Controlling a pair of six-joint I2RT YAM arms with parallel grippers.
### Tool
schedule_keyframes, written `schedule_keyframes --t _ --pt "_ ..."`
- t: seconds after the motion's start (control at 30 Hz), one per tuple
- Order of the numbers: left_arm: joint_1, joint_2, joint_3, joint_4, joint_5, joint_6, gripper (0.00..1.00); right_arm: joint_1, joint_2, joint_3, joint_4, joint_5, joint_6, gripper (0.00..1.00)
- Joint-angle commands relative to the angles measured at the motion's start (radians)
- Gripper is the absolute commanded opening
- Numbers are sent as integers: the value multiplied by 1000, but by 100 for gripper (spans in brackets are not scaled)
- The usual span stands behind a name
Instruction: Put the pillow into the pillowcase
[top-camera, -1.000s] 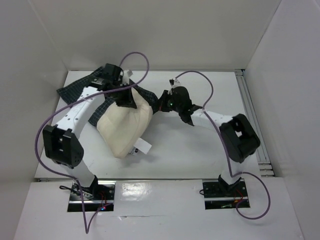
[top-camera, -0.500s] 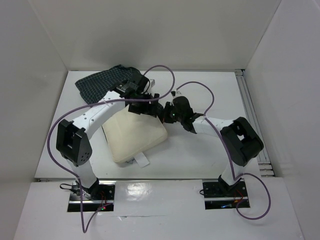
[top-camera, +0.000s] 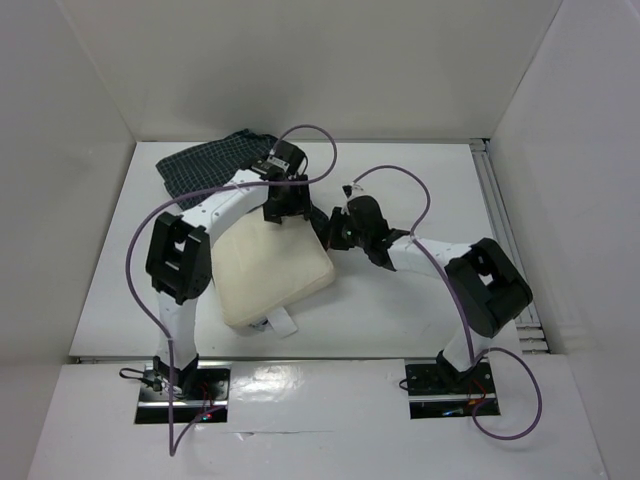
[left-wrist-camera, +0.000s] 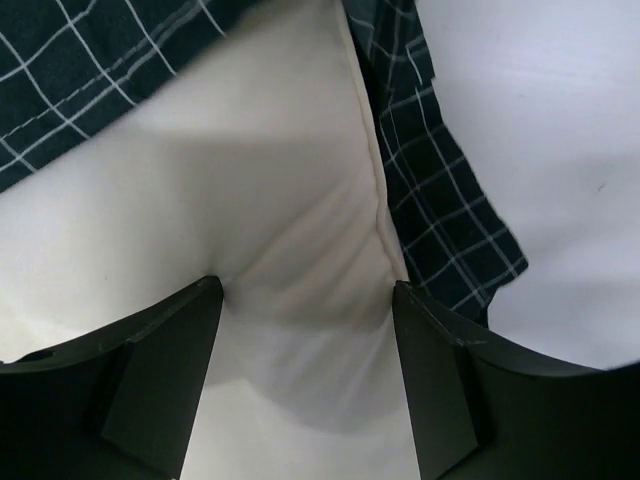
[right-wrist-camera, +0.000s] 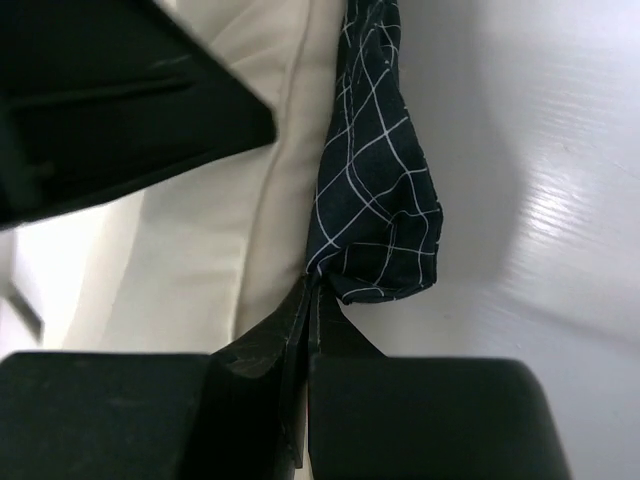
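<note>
The cream pillow (top-camera: 272, 270) lies on the white table, its far end against the dark checked pillowcase (top-camera: 213, 165), which spreads toward the back left. My left gripper (top-camera: 283, 208) hovers over the pillow's far edge; in the left wrist view it (left-wrist-camera: 307, 300) stands open, with the pillow (left-wrist-camera: 250, 190) below and between the fingers (left-wrist-camera: 445, 380) and the pillowcase (left-wrist-camera: 445, 215) lying along the right seam. My right gripper (top-camera: 334, 232) is at the pillow's far right corner. In the right wrist view it (right-wrist-camera: 313, 290) is shut on a bunched edge of the pillowcase (right-wrist-camera: 380, 200), beside the pillow (right-wrist-camera: 190, 240).
White walls enclose the table at the back and on both sides. A metal rail (top-camera: 497, 215) runs along the right edge. Purple cables (top-camera: 310, 130) loop above both arms. The pillow's white tag (top-camera: 284, 323) sticks out at its near edge.
My left gripper has opened and let go of the pillow, which has dropped flatter onto the table. The left arm has swung right. The right gripper has kept its hold.
</note>
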Motion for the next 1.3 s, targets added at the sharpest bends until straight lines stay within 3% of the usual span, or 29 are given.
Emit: schedule_keyframes --t 0.0,0.07,0.13,0.17,0.2,0.23,0.37,0.47,0.63,0.7,0.9,0.97,1.17,1.27 --pt "-2 49 39 51 13 -87 82 25 -73 6 18 -4 -21 0" --pt "8 72 29 84 42 -99 83 26 -73 6 18 -4 -21 0" --pt "17 131 56 95 89 -99 70 47 -64 18 18 -19 -12 0" --pt "18 150 67 95 99 -99 34 47 -64 18 18 -19 -12 0" --pt "28 162 76 95 99 -108 13 62 -64 27 18 -19 -12 0" --pt "28 171 87 95 99 -108 0 75 -64 27 18 -6 -12 0" --pt "62 162 96 95 45 -118 0 65 -86 79 -17 -65 7 0" --pt "103 152 185 105 3 -118 0 87 -135 187 -89 -118 -25 0" --pt "153 225 597 -98 -180 -85 0 179 -344 273 -273 -171 -118 0" --pt "177 225 642 -113 -229 -85 0 179 -375 273 -386 -272 -138 0" --pt "168 231 523 -60 -272 -159 0 207 -456 63 -485 -326 -124 0" --pt "117 254 481 -28 -272 -159 0 207 -468 63 -519 -326 -124 0" --pt "74 255 333 74 -148 -190 0 194 -542 63 -725 -103 -159 0" --pt "48 218 271 103 -118 -121 0 147 -597 49 -819 48 -116 0"
